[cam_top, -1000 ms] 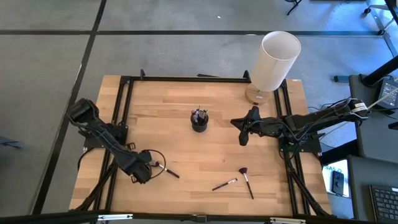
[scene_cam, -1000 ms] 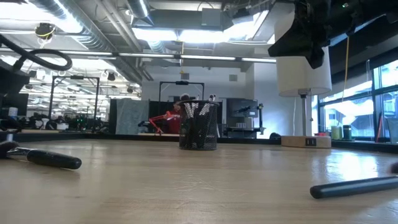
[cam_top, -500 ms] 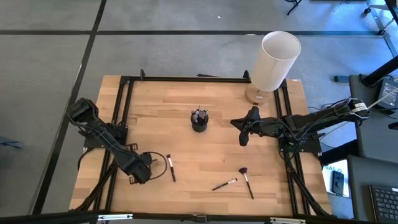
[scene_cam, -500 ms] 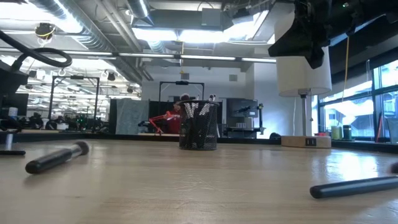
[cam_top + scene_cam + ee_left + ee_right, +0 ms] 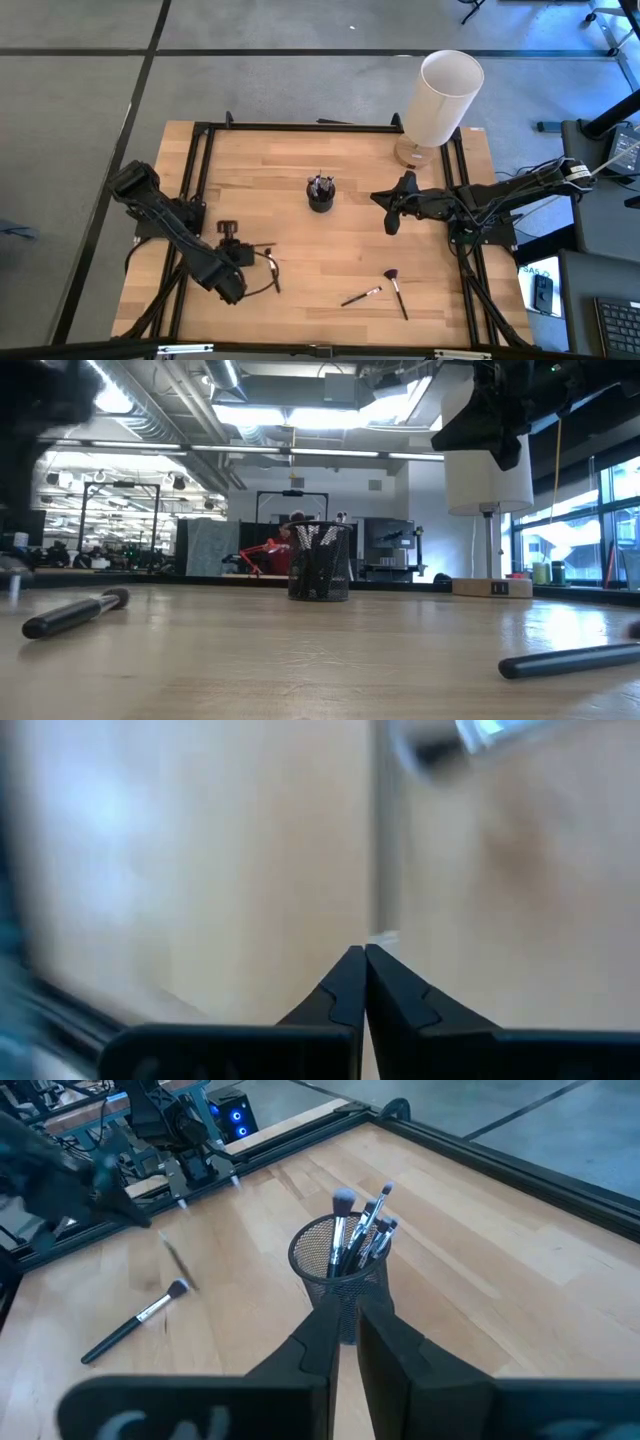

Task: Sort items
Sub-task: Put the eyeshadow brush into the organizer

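Observation:
Three makeup brushes lie flat on the wooden table. One black-handled brush (image 5: pixel 272 270) (image 5: pixel 70 612) lies just in front of my left gripper (image 5: pixel 255 255) (image 5: pixel 363 952), which is shut and touches nothing I can see. A second brush (image 5: pixel 360 296) and a fan-headed brush (image 5: pixel 396 290) lie near the table's near edge. Several more brushes stand in the black mesh cup (image 5: pixel 320 193) (image 5: pixel 340 1265). My right gripper (image 5: pixel 390 222) (image 5: pixel 345 1315) hangs shut above the table, right of the cup.
A tall white cylinder (image 5: pixel 440 95) stands on a wooden base at the table's far right corner. A black metal frame (image 5: pixel 300 127) borders the table. Bare wood lies between the cup and the loose brushes.
The brush by my left gripper has swung about on the table, from slanting toward the right to lying roughly near-to-far, with its head now toward the far edge. My left gripper has rolled about its wrist and risen a little. My right arm has kept still.

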`<state>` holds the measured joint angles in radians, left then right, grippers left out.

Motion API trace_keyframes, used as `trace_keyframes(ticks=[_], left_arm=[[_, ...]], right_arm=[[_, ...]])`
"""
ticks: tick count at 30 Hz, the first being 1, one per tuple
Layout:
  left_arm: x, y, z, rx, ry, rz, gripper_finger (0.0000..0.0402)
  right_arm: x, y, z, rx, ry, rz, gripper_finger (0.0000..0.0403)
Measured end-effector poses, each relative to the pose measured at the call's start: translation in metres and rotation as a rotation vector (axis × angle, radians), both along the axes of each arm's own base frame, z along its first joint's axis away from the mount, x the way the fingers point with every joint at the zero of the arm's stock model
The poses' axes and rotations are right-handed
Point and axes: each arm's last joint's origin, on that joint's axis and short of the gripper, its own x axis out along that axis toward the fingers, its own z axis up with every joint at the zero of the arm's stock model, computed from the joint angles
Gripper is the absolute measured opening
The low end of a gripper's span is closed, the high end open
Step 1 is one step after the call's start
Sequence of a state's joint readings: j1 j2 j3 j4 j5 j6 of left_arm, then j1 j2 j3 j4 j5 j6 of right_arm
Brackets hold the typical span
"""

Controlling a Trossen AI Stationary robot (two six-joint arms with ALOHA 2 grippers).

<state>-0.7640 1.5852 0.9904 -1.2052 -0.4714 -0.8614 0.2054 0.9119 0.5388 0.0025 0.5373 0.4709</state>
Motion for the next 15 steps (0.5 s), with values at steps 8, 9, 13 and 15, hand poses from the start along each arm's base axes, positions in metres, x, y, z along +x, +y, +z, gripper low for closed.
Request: trace_keyframes(ticks=[8,9,13,15], left_arm=[[0.03,0.03,0.028,0.543,-0.163,-0.232,0.0001],[0.034,0.036,0.03,0.576,-0.153,-0.229,0.0001],[0.046,0.059,0.029,0.577,-0.055,-0.178,0.0006],[0.051,0.07,0.027,0.505,-0.047,-0.092,0.0008]], right_arm=[[0.0,0.0,0.001,0.002,-0.011,0.0,0.0037],[0.0,0.0,0.001,0.002,-0.011,0.0,0.0037],[0.0,0.0,0.001,0.001,-0.011,0.0,0.0037],[0.0,0.0,0.001,-0.001,-0.01,0.001,0.0037]])
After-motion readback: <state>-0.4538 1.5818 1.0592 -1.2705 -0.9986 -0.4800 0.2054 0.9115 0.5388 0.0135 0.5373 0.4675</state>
